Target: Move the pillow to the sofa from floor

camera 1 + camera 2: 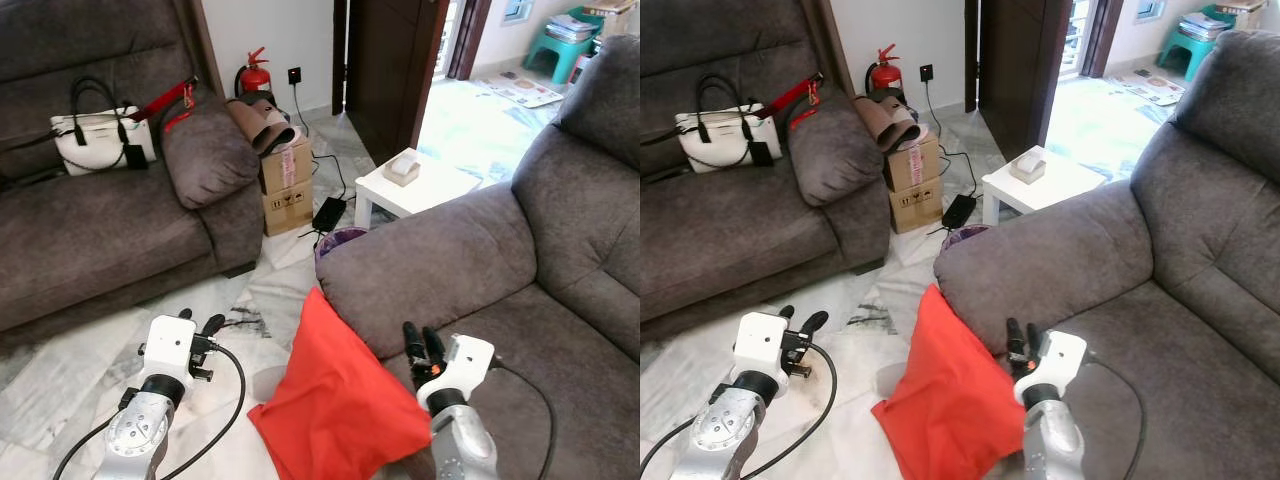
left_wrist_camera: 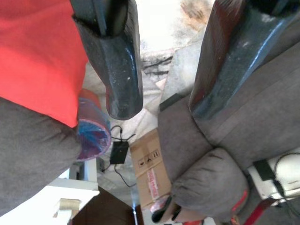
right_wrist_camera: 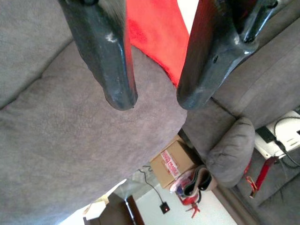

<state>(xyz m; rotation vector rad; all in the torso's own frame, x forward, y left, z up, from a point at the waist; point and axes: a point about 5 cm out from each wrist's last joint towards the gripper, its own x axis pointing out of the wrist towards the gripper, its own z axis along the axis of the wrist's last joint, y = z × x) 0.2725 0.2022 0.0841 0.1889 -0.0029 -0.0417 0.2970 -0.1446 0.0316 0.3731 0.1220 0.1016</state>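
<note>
Against the sofa's (image 1: 450, 260) armrest the red pillow (image 1: 335, 400) leans, its base on the floor. Both grippers, left (image 1: 200, 325) and right (image 1: 424, 345), flank it with fingers parted, empty. A one-sided pinch of the slack cover could slip.

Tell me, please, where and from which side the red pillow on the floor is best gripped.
Probably its upper corner: the red pillow leans tilted against the sofa's arm, so that peak stands free. The open left gripper, over bare floor on the pillow's open side, could pinch it from there; the sofa blocks the other side.
</note>
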